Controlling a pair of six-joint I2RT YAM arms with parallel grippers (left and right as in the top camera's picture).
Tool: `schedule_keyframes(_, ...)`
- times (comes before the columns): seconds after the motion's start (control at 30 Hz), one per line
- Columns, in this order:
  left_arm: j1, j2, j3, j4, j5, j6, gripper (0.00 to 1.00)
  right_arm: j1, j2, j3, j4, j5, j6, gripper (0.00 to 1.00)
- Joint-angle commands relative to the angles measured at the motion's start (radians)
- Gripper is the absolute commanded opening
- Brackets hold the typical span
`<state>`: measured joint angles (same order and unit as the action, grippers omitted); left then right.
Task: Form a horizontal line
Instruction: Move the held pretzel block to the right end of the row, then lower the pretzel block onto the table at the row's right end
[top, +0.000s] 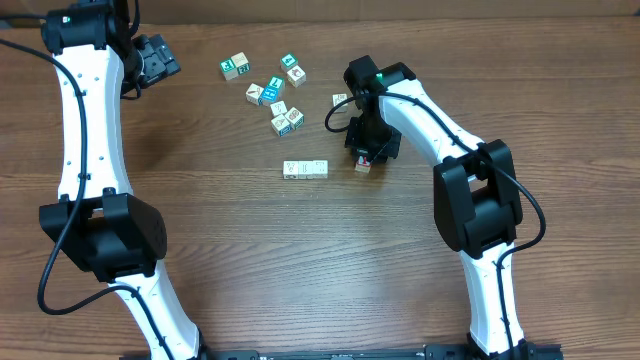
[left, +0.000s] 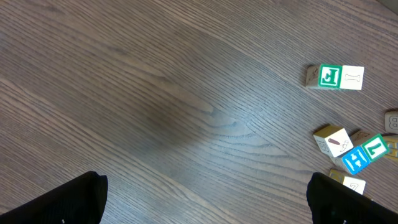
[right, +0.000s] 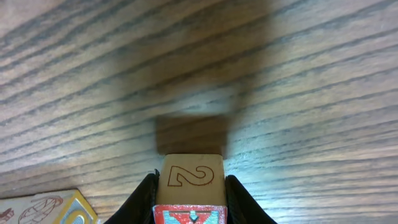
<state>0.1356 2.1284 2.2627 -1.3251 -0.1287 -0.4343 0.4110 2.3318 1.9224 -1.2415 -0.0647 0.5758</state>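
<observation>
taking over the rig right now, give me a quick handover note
Left claw: open, empty, at the far left, away from the cubes.
Right claw: closed on a pale cube marked 2, just right of the row, with a gap between them.
Row: short, pale cubes touching, mid-table.
Loose cubes: scattered beyond the row.
Done: row started.
Left: bring the held cube against the row's right end, in line, then release.

One short row (top: 305, 169) of pale cubes, roughly ten loose cubes (top: 272, 92) and a single cube marked 2 (right: 188, 177) were counted at the desk (top: 250, 260), flanked by two robot arms (top: 85, 150) (top: 440, 125).
</observation>
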Motion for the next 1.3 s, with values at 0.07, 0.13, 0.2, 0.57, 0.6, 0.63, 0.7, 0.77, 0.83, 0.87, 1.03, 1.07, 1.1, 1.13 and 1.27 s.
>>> schedule_keyframes(0.07,0.001,-0.010,0.014,-0.003,-0.010,0.019,1.00,0.033,0.001,0.010,-0.001,-0.027,-0.008,0.25)
schedule_keyframes(0.13,0.001,-0.010,0.014,-0.003,-0.010,0.019,1.00,0.042,0.001,0.010,-0.004,-0.027,-0.008,0.25)
schedule_keyframes(0.2,0.001,-0.010,0.014,-0.003,-0.010,0.019,0.99,0.053,0.001,0.010,-0.002,-0.027,-0.008,0.26)
schedule_keyframes(0.57,0.001,-0.010,0.014,-0.003,-0.010,0.019,0.99,0.067,0.001,0.010,0.003,-0.027,-0.007,0.26)
schedule_keyframes(0.6,0.001,-0.010,0.014,-0.003,-0.010,0.019,1.00,0.067,0.001,0.010,0.003,-0.027,-0.007,0.26)
schedule_keyframes(0.63,0.001,-0.010,0.014,-0.003,-0.010,0.019,0.99,0.067,0.001,0.010,0.005,-0.027,-0.007,0.26)
schedule_keyframes(0.7,0.001,-0.010,0.014,-0.003,-0.010,0.019,0.99,0.067,0.001,0.010,0.016,-0.027,-0.007,0.31)
schedule_keyframes(0.77,0.001,-0.010,0.014,-0.003,-0.010,0.019,1.00,0.067,0.001,0.010,0.030,-0.027,-0.008,0.43)
schedule_keyframes(0.83,0.001,-0.010,0.014,-0.003,-0.010,0.019,1.00,0.067,0.001,0.010,0.050,-0.023,-0.007,0.54)
schedule_keyframes(0.87,0.001,-0.010,0.014,-0.003,-0.010,0.019,0.99,0.067,0.001,0.010,0.061,-0.021,-0.007,0.56)
schedule_keyframes(1.03,0.001,-0.010,0.014,-0.003,-0.010,0.019,1.00,0.064,0.001,0.010,0.110,-0.015,-0.004,0.58)
schedule_keyframes(1.07,0.001,-0.010,0.014,-0.003,-0.010,0.019,1.00,0.063,0.001,0.010,0.118,-0.006,0.003,0.58)
schedule_keyframes(1.1,0.001,-0.010,0.014,-0.003,-0.010,0.019,1.00,0.060,0.001,0.010,0.129,0.015,0.014,0.58)
schedule_keyframes(1.13,0.001,-0.010,0.014,-0.003,-0.010,0.019,1.00,0.059,0.001,0.010,0.134,0.039,0.028,0.58)
schedule_keyframes(1.27,0.001,-0.010,0.014,-0.003,-0.010,0.019,1.00,0.043,0.001,0.010,0.145,0.138,0.084,0.57)
